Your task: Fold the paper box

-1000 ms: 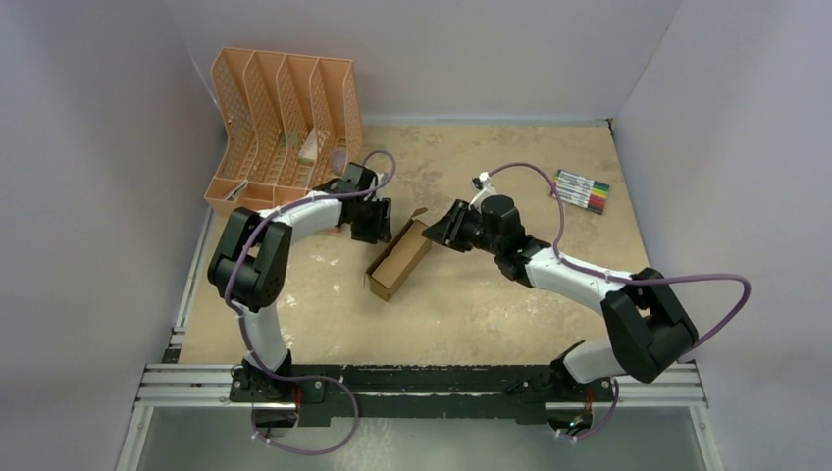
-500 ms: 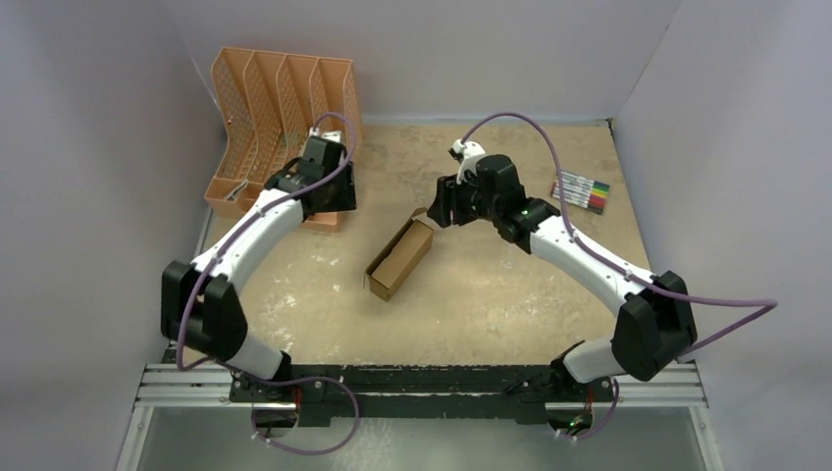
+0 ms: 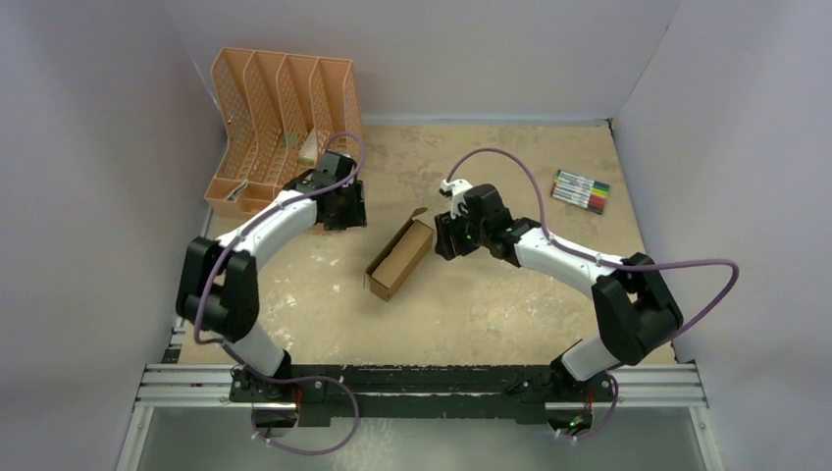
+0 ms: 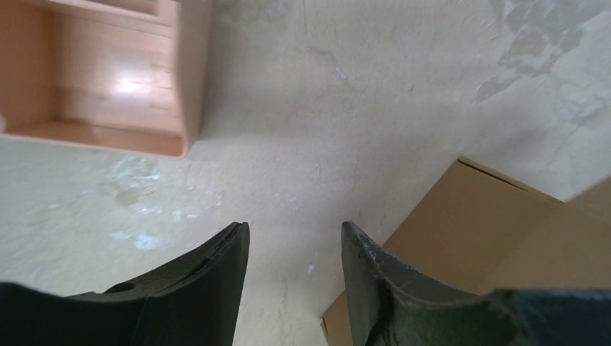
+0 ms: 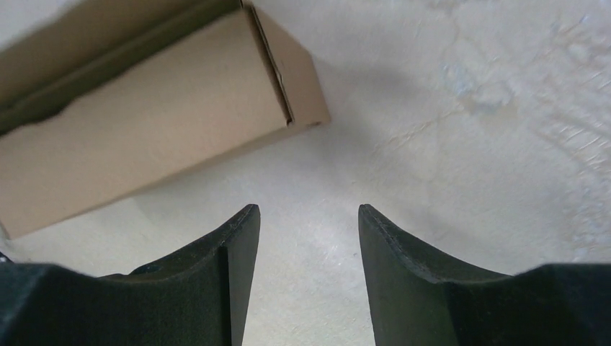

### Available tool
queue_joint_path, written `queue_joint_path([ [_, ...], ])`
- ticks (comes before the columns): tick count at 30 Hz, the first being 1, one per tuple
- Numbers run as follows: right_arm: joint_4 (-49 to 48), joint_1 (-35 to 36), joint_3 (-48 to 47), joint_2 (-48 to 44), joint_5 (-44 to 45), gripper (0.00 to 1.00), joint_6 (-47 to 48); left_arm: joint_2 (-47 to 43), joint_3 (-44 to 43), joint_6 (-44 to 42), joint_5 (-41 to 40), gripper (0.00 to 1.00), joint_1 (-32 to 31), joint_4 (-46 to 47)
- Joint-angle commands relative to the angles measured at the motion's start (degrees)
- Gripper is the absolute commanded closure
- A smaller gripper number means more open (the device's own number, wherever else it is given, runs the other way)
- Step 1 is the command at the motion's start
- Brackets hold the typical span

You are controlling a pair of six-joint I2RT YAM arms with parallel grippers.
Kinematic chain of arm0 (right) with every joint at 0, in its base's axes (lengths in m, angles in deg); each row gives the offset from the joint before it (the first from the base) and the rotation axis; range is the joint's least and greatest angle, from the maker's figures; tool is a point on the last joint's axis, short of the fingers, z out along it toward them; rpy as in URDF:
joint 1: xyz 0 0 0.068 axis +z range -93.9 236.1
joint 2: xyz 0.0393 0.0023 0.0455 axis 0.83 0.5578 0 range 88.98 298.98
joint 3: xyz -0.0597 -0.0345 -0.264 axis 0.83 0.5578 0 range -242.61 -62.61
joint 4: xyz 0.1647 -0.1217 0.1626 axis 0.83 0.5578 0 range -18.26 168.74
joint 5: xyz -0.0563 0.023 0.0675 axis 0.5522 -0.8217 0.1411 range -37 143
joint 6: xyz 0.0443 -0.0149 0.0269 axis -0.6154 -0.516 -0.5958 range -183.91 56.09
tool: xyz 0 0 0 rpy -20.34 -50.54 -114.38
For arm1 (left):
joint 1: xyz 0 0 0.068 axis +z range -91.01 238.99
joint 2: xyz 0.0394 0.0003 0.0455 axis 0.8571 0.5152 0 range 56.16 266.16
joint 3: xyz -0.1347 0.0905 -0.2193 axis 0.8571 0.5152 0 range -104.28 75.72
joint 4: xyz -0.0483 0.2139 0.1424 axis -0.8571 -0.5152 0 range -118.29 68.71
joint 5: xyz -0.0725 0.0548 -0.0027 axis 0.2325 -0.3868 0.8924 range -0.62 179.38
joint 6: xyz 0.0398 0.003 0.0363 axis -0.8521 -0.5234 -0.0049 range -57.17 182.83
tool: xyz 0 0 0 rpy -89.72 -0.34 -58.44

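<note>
Top external view: paper box (image 3: 400,258) as a small carton on table (image 3: 491,304), between the two arms; left gripper (image 4: 292,231) jaws parted, holding nothing, box just beside its right finger; right gripper (image 5: 302,213) likewise parted and bare, box ahead-left

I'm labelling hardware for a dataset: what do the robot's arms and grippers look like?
Both arms have white links and black joint housings: left arm, right arm. A purple cable loops along each. The left gripper and right gripper have black, curved, tapering fingers. No markings show.
</note>
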Motion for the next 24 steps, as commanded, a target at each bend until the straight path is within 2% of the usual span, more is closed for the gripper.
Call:
queue_joint_path([
  [1,-8.16,2.67,3.64,-1.79,2.69,0.44,-1.06,7.2,-4.09,0.14,6.99,0.51,-0.18,4.06],
  [12,-21.56,10.45,6.67,1.79,9.27,0.45,-9.41,18.97,-8.46,-3.72,16.11,0.53,-6.45,5.39],
  [16,-25.34,12.88,6.57,3.43,13.87,0.45,-13.62,22.91,-12.51,-6.89,18.99,0.53,-9.45,3.5],
  [24,-21.52,15.93,6.03,2.34,24.55,0.46,-21.66,28.16,-17.79,-11.51,24.83,0.54,-12.5,2.01],
])
